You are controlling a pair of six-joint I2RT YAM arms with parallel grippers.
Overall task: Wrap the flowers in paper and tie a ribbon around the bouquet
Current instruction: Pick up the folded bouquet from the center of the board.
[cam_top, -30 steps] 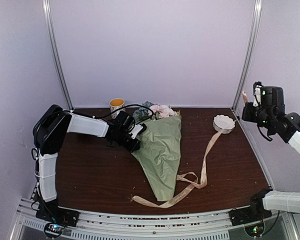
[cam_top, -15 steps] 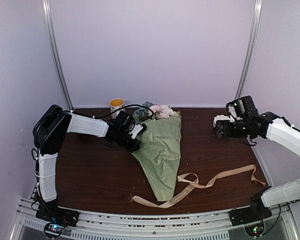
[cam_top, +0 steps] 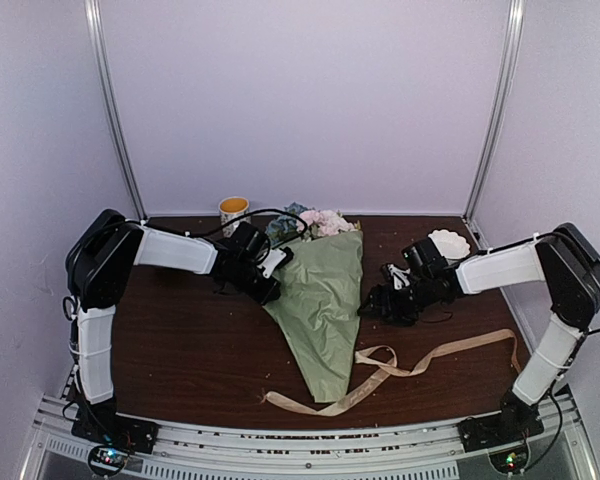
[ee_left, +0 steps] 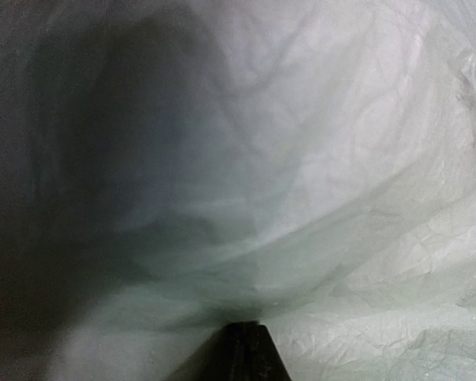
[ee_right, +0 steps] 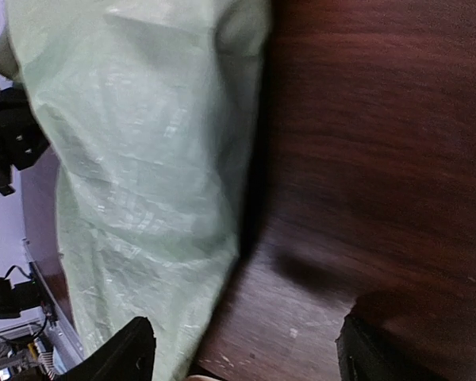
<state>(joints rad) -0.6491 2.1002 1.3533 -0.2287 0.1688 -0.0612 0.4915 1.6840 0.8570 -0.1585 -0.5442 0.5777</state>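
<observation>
The bouquet [cam_top: 325,300] lies mid-table as a cone of sage-green paper [ee_right: 135,159], narrow end toward me. Pink and white flowers [cam_top: 320,222] show at its far, wide end. My left gripper [cam_top: 270,278] sits at the cone's left edge, and in the left wrist view its dark fingertips [ee_left: 250,353] are shut on the paper [ee_left: 301,198], whose folds gather at them. My right gripper [cam_top: 375,306] stands open low beside the cone's right edge; the paper edge lies between its fingers [ee_right: 135,353]. The beige ribbon [cam_top: 425,357] lies loose on the table, running under the cone's tip.
A yellow-rimmed cup [cam_top: 234,211] stands at the back left of the dark wooden table [cam_top: 180,340]. A white scalloped bowl [cam_top: 448,244] sits at the back right, just behind my right forearm. Metal frame posts [cam_top: 492,110] rise at the back corners.
My right gripper let go of the ribbon, which dropped flat on the table. The right arm swung down from the upper right to the cone's right edge. The left arm stayed still.
</observation>
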